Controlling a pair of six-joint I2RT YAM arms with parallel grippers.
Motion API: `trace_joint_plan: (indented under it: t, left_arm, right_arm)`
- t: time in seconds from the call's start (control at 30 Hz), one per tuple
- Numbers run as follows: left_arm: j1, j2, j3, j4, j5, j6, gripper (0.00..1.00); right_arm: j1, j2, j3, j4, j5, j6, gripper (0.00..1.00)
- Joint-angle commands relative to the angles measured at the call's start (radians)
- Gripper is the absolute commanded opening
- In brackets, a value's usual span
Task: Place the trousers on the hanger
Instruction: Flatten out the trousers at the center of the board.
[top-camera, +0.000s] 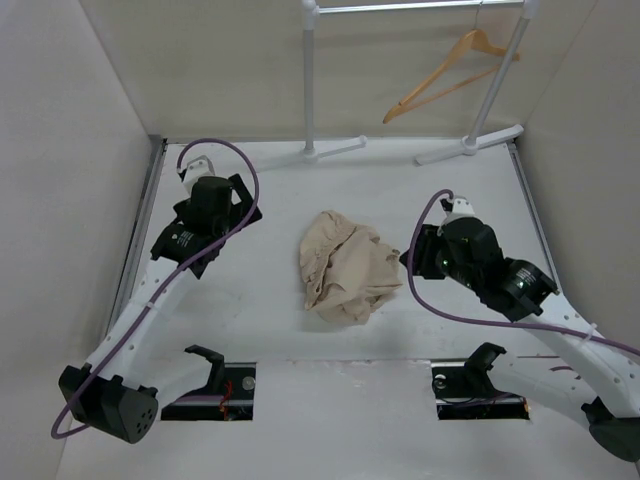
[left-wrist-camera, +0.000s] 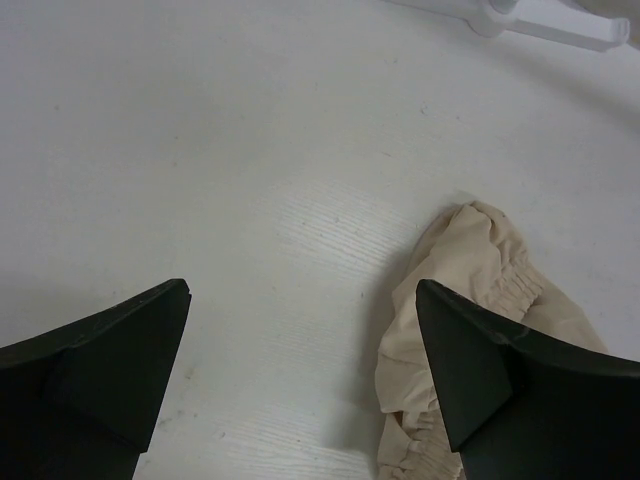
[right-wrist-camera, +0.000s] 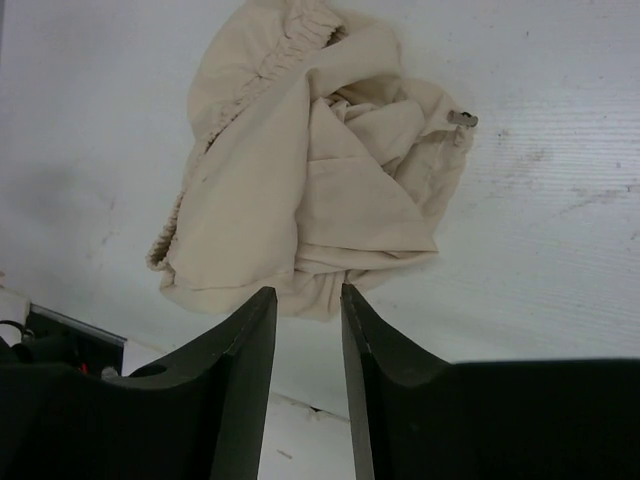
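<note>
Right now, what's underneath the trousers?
Only the white table shows around the crumpled trousers, which lie on it. Anything beneath the heap is hidden by the fabric.

There is 1 pair of beige trousers (top-camera: 345, 265), lying in 1 crumpled heap, with 1 small metal fastener (right-wrist-camera: 462, 119) showing on it. There is 1 wooden hanger (top-camera: 445, 75) with 1 thin hook. The white rack shows 2 upright poles (top-camera: 309, 80), 1 crossbar (top-camera: 420, 7) and 2 feet (top-camera: 335, 148). There are 2 arms: 1 left arm (top-camera: 160, 300) and 1 right arm (top-camera: 540, 330), each trailing 1 purple cable (top-camera: 250, 185), 2 in all. The left gripper (left-wrist-camera: 302, 300) and right gripper (right-wrist-camera: 308, 300) make 2, each with 2 black fingers (left-wrist-camera: 110, 370), 4 altogether. The 1 table (top-camera: 260, 300) has 2 cutouts (top-camera: 215, 390) at its near edge.
</note>
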Motion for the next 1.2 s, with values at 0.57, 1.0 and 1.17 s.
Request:
trace_joint_plan:
  t: [0.57, 1.0, 1.17]
  left_arm:
    - [0.003, -0.064, -0.028, -0.088, -0.113, -0.084, 0.12]
    - [0.066, -0.357, -0.394, -0.145, -0.1, -0.218, 0.34]
    - [0.085, -0.36, -0.421, -0.142, -0.051, -0.221, 0.44]
  right_arm:
    - [0.355, 0.303, 0.272, 0.001, 0.008, 0.061, 0.03]
    - [0.443, 0.637, 0.331, 0.139, 0.017, 0.11, 0.51]
    - [0.417, 0.702, 0.357, 0.165, 0.008, 0.136, 0.56]
